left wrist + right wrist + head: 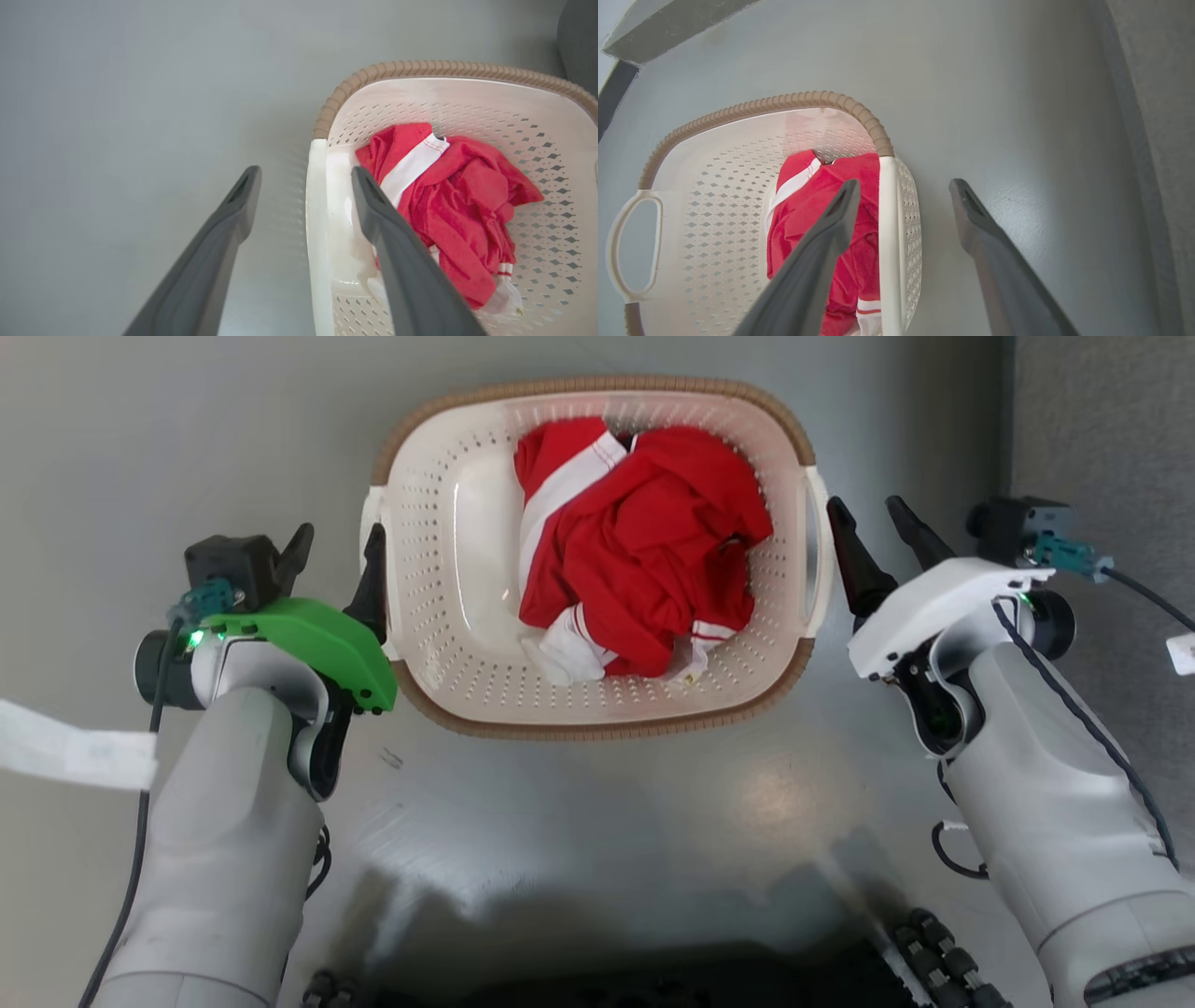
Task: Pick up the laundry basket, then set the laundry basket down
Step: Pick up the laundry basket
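1. White paper strip (75,756): hangs on the left arm's cable (140,840), behind and outward of the jaws of the left gripper (340,534). It is blurred, and no print can be read on it.
2. Small white tag (1182,653): hangs on the dark cable (1148,597), behind and outward of the jaws of the right gripper (864,504), and is cut by the picture's edge. No print can be read on it.
3. Red garment (644,541) with white bands: lies in the laundry basket (597,730), between the two pairs of jaws. No lettering or brand can be made out.
4. Readable text, numbers, brands, signs: none.
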`<state>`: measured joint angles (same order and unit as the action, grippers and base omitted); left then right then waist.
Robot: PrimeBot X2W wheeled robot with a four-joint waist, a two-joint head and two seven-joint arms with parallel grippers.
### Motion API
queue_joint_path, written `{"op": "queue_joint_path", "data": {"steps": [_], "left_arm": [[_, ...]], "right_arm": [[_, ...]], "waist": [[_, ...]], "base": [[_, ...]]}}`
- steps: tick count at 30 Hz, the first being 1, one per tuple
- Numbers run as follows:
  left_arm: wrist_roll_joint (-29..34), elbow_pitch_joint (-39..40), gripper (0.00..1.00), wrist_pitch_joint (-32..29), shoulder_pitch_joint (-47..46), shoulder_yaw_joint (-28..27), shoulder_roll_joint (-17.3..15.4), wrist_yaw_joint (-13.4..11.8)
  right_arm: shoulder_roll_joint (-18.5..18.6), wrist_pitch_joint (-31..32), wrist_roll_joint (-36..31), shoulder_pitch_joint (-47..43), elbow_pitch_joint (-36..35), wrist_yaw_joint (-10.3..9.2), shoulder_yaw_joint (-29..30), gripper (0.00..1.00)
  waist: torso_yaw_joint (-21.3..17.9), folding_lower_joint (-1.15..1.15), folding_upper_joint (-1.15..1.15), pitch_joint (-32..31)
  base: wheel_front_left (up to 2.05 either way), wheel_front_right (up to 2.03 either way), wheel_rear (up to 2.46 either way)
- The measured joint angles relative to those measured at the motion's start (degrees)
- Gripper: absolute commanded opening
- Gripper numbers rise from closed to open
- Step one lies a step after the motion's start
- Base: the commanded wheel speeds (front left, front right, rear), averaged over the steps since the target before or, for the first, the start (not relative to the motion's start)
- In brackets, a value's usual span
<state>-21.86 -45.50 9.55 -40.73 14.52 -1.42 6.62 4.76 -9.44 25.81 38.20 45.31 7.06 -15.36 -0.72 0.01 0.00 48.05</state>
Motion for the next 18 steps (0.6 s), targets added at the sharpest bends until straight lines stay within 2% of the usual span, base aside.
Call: {"op": "queue_joint_path", "data": {"steps": [18], "left_arm": [[-2.7,-7.0,1.0,-2.4,-7.2,4.6,0.1,0.5]], "right_arm": [[-0.8,2.9,3.9,7.2,7.5,0.0,-5.8,1.0]], "waist": [[-0.4,0.0,0.0,7.3]], "base": [[0.0,0.0,0.0]]}}
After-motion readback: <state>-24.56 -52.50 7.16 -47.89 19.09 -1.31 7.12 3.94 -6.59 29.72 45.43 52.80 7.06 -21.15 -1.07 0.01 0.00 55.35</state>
